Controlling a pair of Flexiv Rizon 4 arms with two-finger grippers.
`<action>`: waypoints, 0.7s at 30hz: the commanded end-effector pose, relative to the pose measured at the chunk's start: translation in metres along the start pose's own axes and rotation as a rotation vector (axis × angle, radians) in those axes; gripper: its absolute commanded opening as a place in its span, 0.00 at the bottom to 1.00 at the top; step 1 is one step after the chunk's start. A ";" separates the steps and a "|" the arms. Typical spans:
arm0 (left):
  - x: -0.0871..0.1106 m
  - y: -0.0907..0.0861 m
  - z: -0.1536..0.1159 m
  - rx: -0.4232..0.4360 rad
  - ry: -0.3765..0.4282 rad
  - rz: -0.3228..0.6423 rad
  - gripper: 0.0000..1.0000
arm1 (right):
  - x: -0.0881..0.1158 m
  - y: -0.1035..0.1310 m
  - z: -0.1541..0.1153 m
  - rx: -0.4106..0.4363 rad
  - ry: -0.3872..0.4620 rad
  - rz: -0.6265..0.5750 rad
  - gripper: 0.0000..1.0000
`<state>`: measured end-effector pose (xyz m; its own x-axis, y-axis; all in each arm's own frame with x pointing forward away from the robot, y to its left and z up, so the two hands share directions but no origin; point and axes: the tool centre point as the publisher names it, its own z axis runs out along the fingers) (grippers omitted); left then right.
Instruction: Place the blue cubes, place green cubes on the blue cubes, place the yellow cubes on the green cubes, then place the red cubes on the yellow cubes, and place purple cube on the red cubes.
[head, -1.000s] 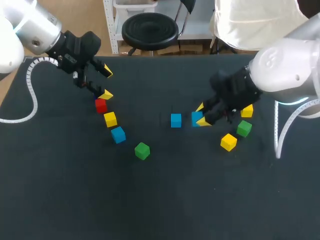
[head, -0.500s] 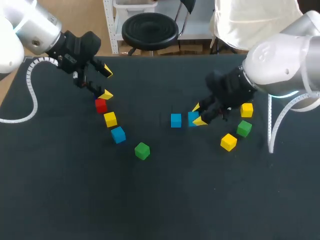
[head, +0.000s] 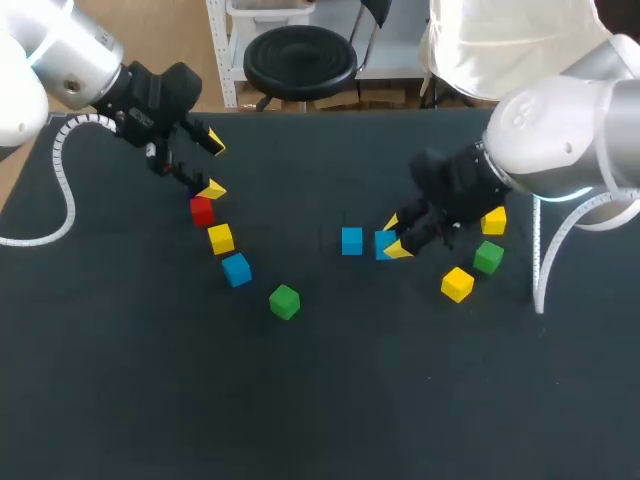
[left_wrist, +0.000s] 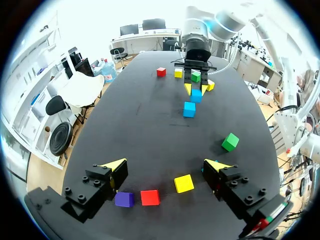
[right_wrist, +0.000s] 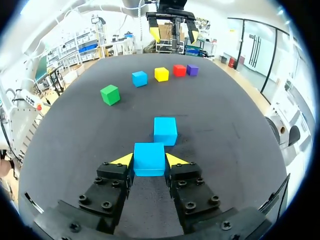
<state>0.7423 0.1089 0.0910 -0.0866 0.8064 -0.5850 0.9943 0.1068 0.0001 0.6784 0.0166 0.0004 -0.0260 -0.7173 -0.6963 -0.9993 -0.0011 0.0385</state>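
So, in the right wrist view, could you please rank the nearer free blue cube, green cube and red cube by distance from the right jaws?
1. blue cube, just ahead.
2. green cube, midway, off to the side.
3. red cube, in the far row.

The tabletop (head: 330, 400) is plain matte black. The cubes are flat single colours: a sky-blue cube (right_wrist: 149, 158), a second blue cube (right_wrist: 165, 130), a third blue cube (head: 236, 269), a green cube (head: 285, 301), another green cube (head: 488, 257), three yellow cubes (head: 220, 238), a red cube (head: 202, 211) and a purple cube (left_wrist: 124, 199). The fingers (right_wrist: 122, 160) are black with bright yellow tips; the left arm (head: 70, 60) and right arm (head: 560, 130) are silver-white.
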 end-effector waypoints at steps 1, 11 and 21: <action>0.000 -0.001 0.000 -0.002 0.000 0.001 1.00 | 0.001 -0.005 0.002 -0.009 -0.005 -0.001 0.00; 0.000 -0.001 0.000 -0.002 0.000 0.001 1.00 | 0.002 -0.008 0.003 -0.017 -0.015 -0.007 0.00; 0.000 -0.001 0.000 -0.002 0.000 0.001 1.00 | 0.004 -0.010 0.005 -0.023 -0.024 -0.004 0.00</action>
<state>0.7423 0.1089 0.0910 -0.0866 0.8064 -0.5850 0.9943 0.1068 0.0001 0.6852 0.0176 -0.0039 -0.0234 -0.7052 -0.7086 -0.9987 -0.0155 0.0484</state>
